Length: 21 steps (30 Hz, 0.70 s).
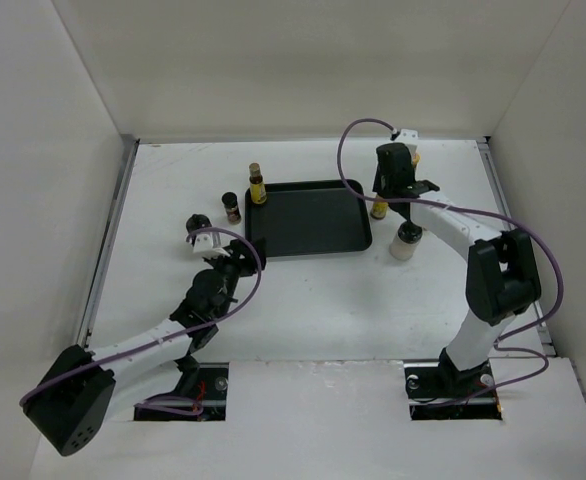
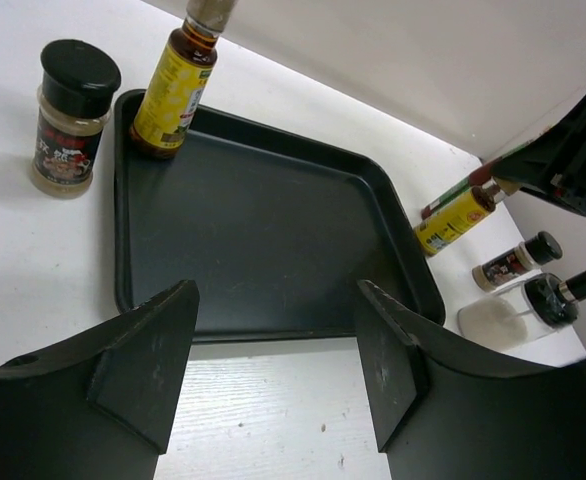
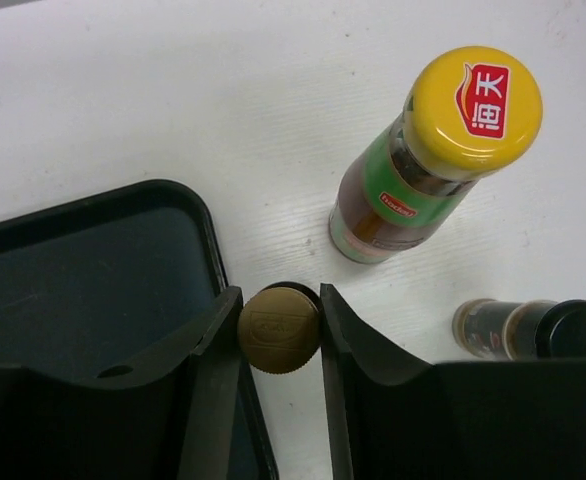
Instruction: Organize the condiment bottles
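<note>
My right gripper [image 3: 280, 295] is shut on the tan cap [image 3: 280, 328] of a yellow-labelled bottle [image 1: 380, 208] standing just right of the black tray [image 1: 313, 222]. Beside it stand a red bottle with a green neck and yellow cap [image 3: 433, 160], a small dark jar [image 3: 528, 328] and a white bottle [image 1: 406, 243]. A second yellow-labelled bottle [image 2: 178, 85] stands in the tray's far left corner. A black-capped jar [image 2: 73, 120] is on the table left of the tray. My left gripper [image 2: 275, 300] is open and holds nothing, short of the tray's near edge.
Another black-capped jar [image 1: 195, 221] stands on the table close to my left wrist. White walls [image 1: 43, 150] enclose the table on the left, back and right. The tray's rim [image 3: 208, 230] lies right beside my right gripper's left finger.
</note>
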### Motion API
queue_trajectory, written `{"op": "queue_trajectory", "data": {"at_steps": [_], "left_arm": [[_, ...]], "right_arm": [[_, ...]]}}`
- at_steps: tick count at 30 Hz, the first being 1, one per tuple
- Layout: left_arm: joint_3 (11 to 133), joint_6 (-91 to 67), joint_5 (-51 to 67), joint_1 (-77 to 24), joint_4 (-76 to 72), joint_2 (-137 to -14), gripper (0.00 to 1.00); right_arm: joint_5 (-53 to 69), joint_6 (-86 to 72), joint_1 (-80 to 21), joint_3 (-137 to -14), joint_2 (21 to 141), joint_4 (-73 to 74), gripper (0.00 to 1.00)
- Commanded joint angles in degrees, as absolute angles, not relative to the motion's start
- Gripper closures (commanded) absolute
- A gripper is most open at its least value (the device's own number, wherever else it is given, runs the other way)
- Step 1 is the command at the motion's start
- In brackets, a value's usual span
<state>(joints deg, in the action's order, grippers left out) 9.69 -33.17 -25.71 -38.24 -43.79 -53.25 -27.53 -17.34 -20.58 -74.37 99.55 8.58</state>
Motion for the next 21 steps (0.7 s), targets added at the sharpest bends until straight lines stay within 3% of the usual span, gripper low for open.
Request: {"op": "queue_trajectory", "data": {"at_steps": [1,10,21], "left_arm": [[9.23,-33.93,-24.52,-37.66,-49.3,-54.84,0.39],[7.3,-34.36,-24.96,-35.9,-51.51,-53.0,0.39],[5.19,-35.24,-27.16,-32.56,-49.48,-48.34,0.39]], "right_arm": [[-28.73,-16.79,-20.26,-77.26,99.41,6.51,0.69],[-30.85,-10.64,-27.98,-79.36,92.28,-1.67,0.72],[-24.0,-11.6,-39.68,-99.65,111.34,-2.46,0.74]]}}
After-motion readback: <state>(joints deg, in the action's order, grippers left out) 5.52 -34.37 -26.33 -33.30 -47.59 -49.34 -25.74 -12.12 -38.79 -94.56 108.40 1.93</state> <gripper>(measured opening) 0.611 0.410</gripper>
